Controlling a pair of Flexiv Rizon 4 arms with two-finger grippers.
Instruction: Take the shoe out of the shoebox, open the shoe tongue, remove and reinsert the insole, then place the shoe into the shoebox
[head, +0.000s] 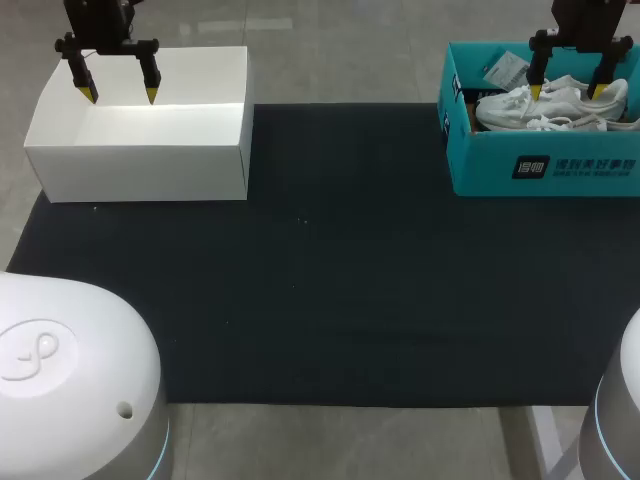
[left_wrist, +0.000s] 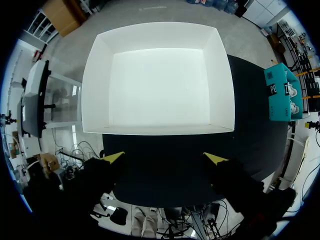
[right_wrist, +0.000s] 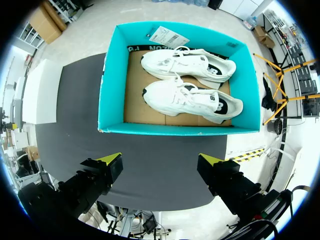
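Inside teal shoebox (right_wrist: 170, 128): two white shoes (right_wrist: 186, 100), laced.

The shoebox (head: 480, 165) under the right hand (head: 566, 92) runs off the head view's edge. Its near wall hides the lower sides of the shoes (head: 545, 105), and the insoles sit unseen inside them. Seen from the left hand (left_wrist: 165, 158), the far-off shoes are small but can be made out.

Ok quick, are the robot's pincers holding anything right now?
Left pincer: open, holding nothing, over the white cardboard box.
Right pincer: open, holding nothing, over the teal cardboard shoebox.
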